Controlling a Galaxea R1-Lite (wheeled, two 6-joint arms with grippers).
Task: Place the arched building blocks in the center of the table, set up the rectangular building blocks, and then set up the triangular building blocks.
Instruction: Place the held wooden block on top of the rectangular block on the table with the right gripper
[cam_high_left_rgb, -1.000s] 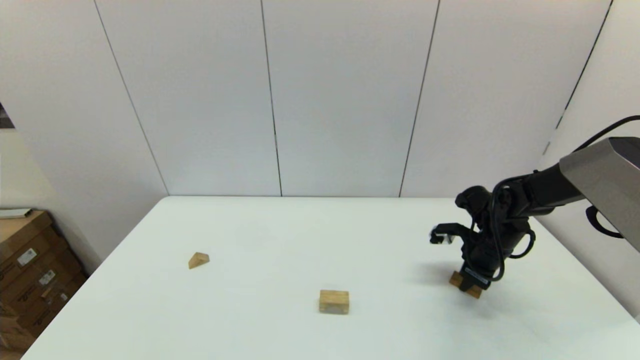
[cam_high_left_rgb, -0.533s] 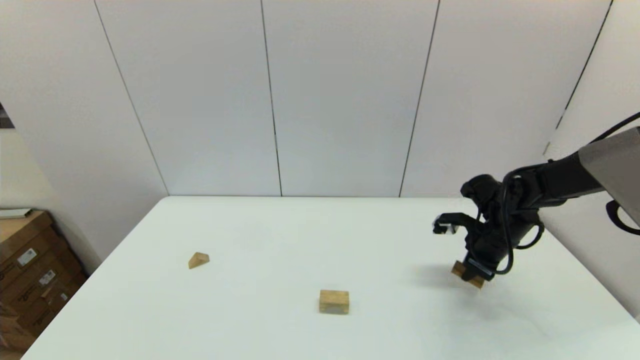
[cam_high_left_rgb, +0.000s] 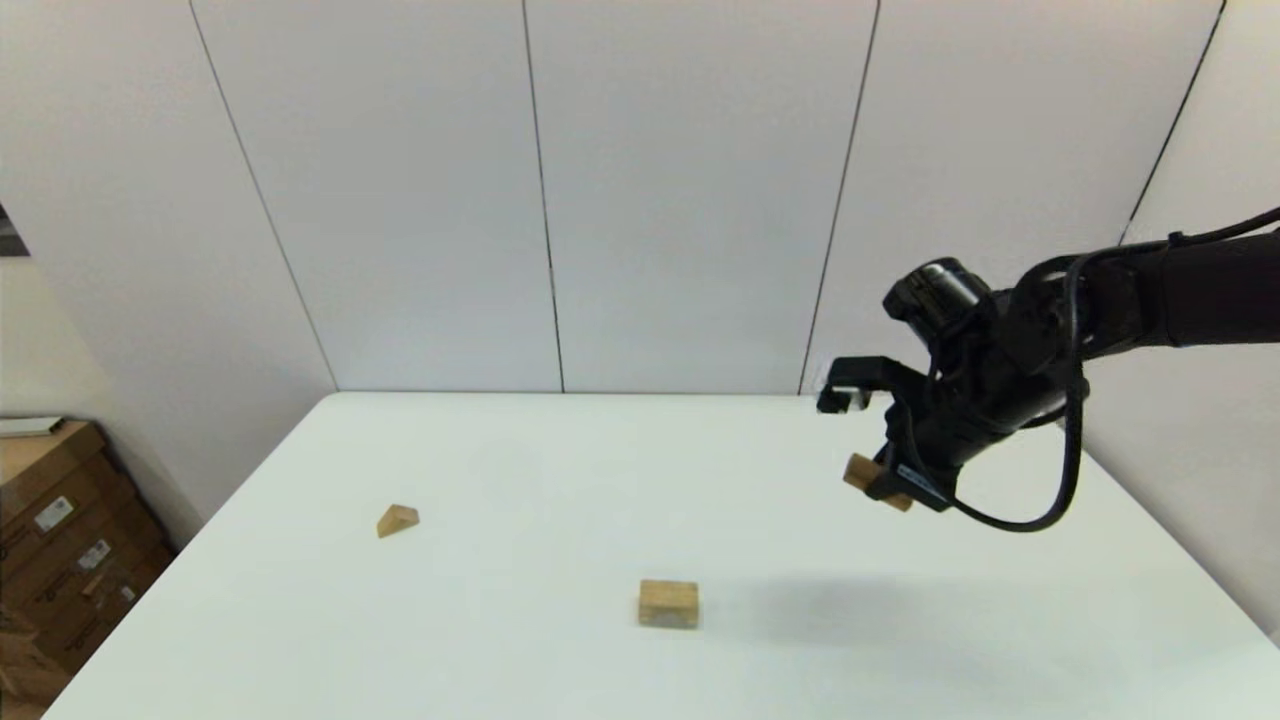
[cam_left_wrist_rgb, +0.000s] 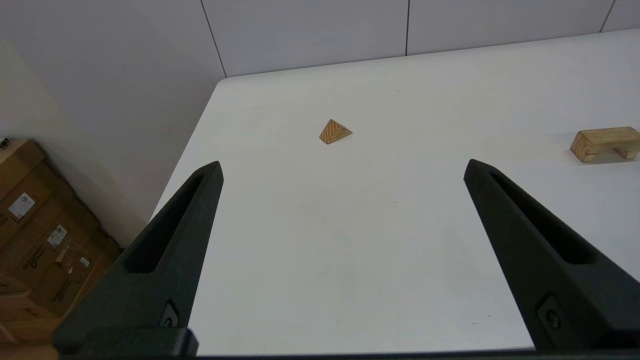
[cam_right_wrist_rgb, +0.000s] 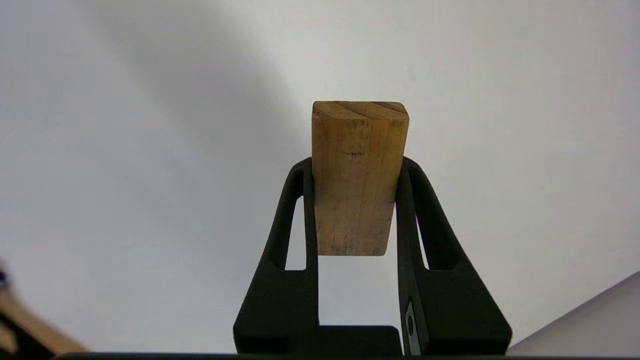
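The arched building block (cam_high_left_rgb: 668, 604) lies nearest to me on the table (cam_high_left_rgb: 500, 640), resting flat near the front edge at about mid-width; from my left wrist I see its hollow (cam_left_wrist_rgb: 611, 153) facing down against the white surface. My left gripper (cam_left_wrist_rgb: 342, 167) hangs spread wide over the table's near left part, with nothing between its fingers. Farther from me than the arch and well off to its left sits the triangular building block (cam_high_left_rgb: 397, 520) — a small wedge lying on the table, well apart from everything else. Beyond the arch and to its right, my right gripper (cam_high_left_rgb: 897, 488) is up in the air above the table, its fingers (cam_right_wrist_rgb: 417, 215) pressed against the two long sides of the rectangular building block (cam_right_wrist_rgb: 358, 177). The brick is clear of the surface — its ends stick out on either side of my fingers, and its shadow falls on the table just right of the arch.
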